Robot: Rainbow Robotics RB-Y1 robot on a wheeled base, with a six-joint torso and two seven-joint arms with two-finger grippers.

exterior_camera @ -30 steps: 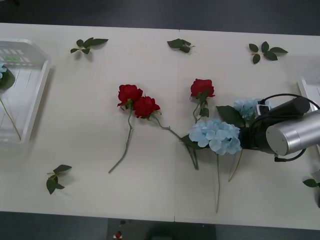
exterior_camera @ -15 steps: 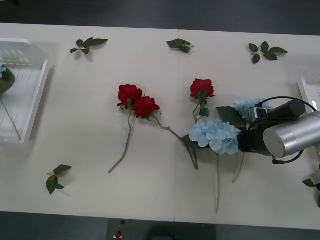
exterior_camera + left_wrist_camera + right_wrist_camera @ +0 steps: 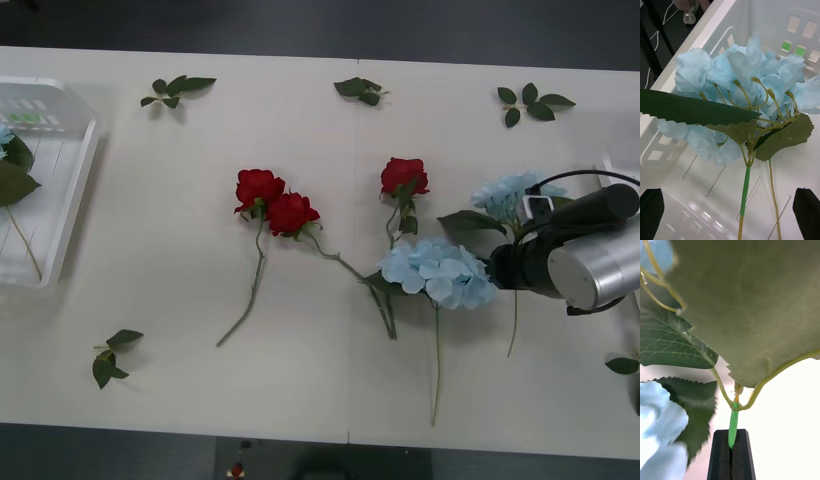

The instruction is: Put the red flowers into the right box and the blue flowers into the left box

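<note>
— State of the right gripper [image 3: 730, 437]?
— Pressed together on the green stem [image 3: 733, 423] of a blue flower [image 3: 508, 190], pinching just under the leaves. Head held to the right of the lone rose [image 3: 404, 176], with the stem trailing toward the robot.

— Why pinch so close to the head?
— Likely for control: less swing from the bloom, and leaves kept out of the fingers.

— Other blues?
— One cluster [image 3: 438, 272] lying on the tabletop [image 3: 180, 300], near the lone rose on the robot's side. Close against the held flower's leaf; cannot tell whether touching. Two more blooms already in the left box [image 3: 85, 170], well apart from the lone rose, far to its left.

— And the left gripper [image 3: 729, 200]?
— Spread wide above those boxed blooms, touching nothing. Probably done with its delivery, judging by the flowers resting on the box floor.

— Reds?
— Two roses [image 3: 275, 205] side by side, left of the lone rose. All three flat on the tabletop, untouched.

— Next?
— Probably a long carry past the lone rose to the left box, or a hand-over. Worth watching for a snag on the cluster underneath.
</note>
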